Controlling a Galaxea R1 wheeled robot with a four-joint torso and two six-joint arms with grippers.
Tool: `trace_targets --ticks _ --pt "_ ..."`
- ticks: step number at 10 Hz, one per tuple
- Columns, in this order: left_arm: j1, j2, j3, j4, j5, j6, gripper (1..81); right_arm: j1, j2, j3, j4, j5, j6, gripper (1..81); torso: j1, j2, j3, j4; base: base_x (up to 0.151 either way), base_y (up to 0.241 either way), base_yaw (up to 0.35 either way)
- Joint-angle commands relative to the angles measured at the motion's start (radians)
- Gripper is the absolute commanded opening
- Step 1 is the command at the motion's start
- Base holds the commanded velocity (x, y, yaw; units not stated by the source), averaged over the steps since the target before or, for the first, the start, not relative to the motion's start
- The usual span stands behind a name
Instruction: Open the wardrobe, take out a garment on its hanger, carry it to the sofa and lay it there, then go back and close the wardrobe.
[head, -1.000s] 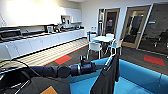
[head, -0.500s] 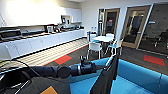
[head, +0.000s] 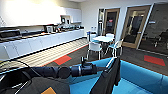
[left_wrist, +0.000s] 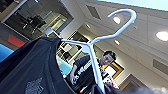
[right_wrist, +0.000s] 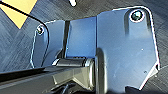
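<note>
Running along the wall at nine o'clock is a long white kitchen counter (head: 42, 41) with appliances set on top, too blurred to name, and white wall cabinets (head: 72, 15) above it. On the dark floor between counter and sofa lies an orange-red floor patch (head: 62, 60). Toward twelve o'clock stands a square white table (head: 103, 38) ringed by white-and-teal chairs (head: 95, 48), just beyond the sofa's back edge. Behind them are wood-framed glass doors (head: 136, 27), and at two o'clock another red patch (head: 154, 60) marks the carpet.

The left arm reaches in from eight o'clock, a dark jointed tube ending at the left gripper (head: 100, 68), which sits over the bright blue sofa (head: 140, 77). At its tip hangs the garment (head: 108, 80), black and draped downward, its lower part over the blue seat; whether it touches the cushion I cannot tell. The hanger (head: 110, 62) shows as a thin white line at the garment's shoulder. In the left wrist view the hanger's curved hook rises free above the black collar, and the white stem runs down toward the gripper; the jaws look clamped on the hanger's stem, though the fingers themselves are hard to make out. A person (left_wrist: 87, 72) stands behind, seen beyond the hanger.

The right wrist view shows the robot's dark plate above grey patterned floor with a yellow patch (right_wrist: 18, 10); I cannot tell how those jaws stand.
</note>
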Motion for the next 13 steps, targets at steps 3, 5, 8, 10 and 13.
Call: trace_targets --ticks 3,5,8,10,13 --pt "-0.160 0.005 0.021 0.037 -0.028 0.019 1.0 0.045 0.007 0.005 0.008 -0.039 -0.001 81.1 0.000 0.000 -0.075 0.000 0.086 0.000 0.000" --pt "-0.158 0.005 0.021 0.037 -0.028 0.019 1.0 0.046 0.007 0.005 0.008 -0.039 -0.001 81.1 0.000 0.000 -0.122 0.000 0.072 0.000 0.000" --pt "-0.160 0.012 0.021 0.039 -0.028 0.017 1.0 0.047 0.007 0.007 0.006 -0.039 -0.003 81.1 0.001 0.000 -0.130 0.000 0.072 0.000 0.000" --pt "-0.160 0.029 0.016 0.039 -0.028 0.017 1.0 0.047 0.007 0.005 0.006 -0.039 -0.001 81.1 0.002 0.001 -0.149 0.000 0.072 0.000 0.000" --pt "-0.160 0.060 0.002 0.039 -0.028 0.019 1.0 0.047 0.007 0.004 0.006 -0.041 -0.001 81.1 0.001 0.001 -0.149 0.000 0.076 0.000 0.000"
